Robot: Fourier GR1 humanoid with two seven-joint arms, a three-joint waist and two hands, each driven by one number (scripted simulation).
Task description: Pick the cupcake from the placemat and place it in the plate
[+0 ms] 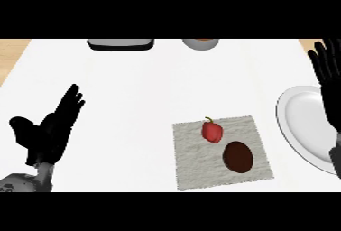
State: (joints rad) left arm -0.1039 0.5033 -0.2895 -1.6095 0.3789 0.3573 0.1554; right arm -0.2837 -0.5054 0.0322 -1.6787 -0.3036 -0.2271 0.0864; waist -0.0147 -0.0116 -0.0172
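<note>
The brown cupcake (237, 156) sits on the placemat (200, 171) at lower centre, just below a red pepper (212, 131). At the right edge, the straight-fingered right hand (332, 101) overlaps the plate (300, 117), both cut off. The left hand (48, 134) spreads empty at lower left.

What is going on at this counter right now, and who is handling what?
Nothing is held at the moment. The cupcake lies on the placemat next to a red pepper, not yet picked up. The plate stands to the right of the mat with no cupcake in it. The right hand is open, fingers straight, over the plate's right side. The left hand rests open at the view's left, far from the mat.
</note>
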